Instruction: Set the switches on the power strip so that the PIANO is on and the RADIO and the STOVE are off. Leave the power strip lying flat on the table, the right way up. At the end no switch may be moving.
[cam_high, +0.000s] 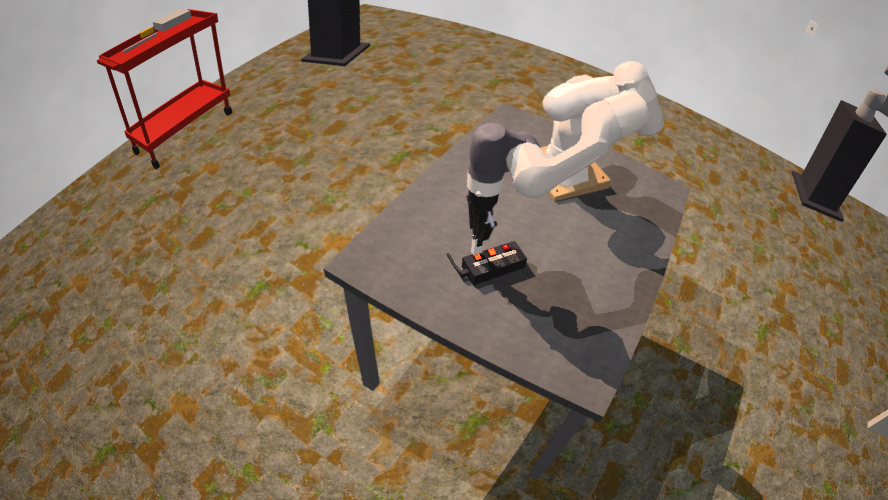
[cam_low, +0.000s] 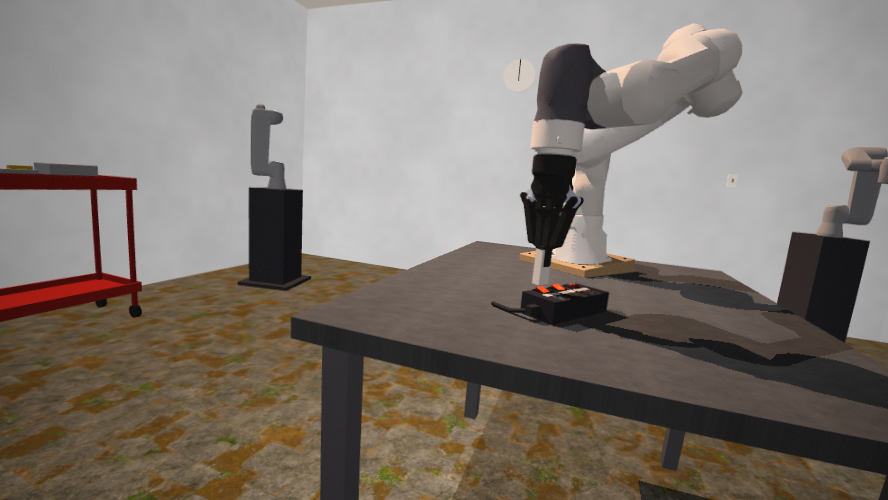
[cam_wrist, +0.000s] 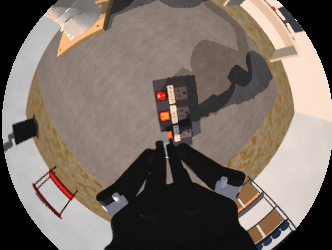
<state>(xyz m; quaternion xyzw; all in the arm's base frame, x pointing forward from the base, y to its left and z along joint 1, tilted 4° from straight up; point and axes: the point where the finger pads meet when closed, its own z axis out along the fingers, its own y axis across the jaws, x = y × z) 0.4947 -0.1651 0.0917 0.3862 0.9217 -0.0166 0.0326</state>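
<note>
A black power strip (cam_high: 495, 261) lies flat on the dark table, the right way up, with three red-orange rocker switches along its far side and white labels beside them. The labels are too small to read. Its cable end points left. It also shows in the exterior view (cam_low: 564, 302) and in the wrist view (cam_wrist: 174, 116). My gripper (cam_high: 476, 244) is shut and empty, pointing straight down. Its fingertips (cam_low: 542, 273) stand just above the switch nearest the cable end (cam_wrist: 170, 136). I cannot tell whether they touch it.
The arm's base stands on a wooden plate (cam_high: 581, 183) at the table's far side. A red cart (cam_high: 164, 74) and black pedestals (cam_high: 334, 29) stand on the floor away from the table.
</note>
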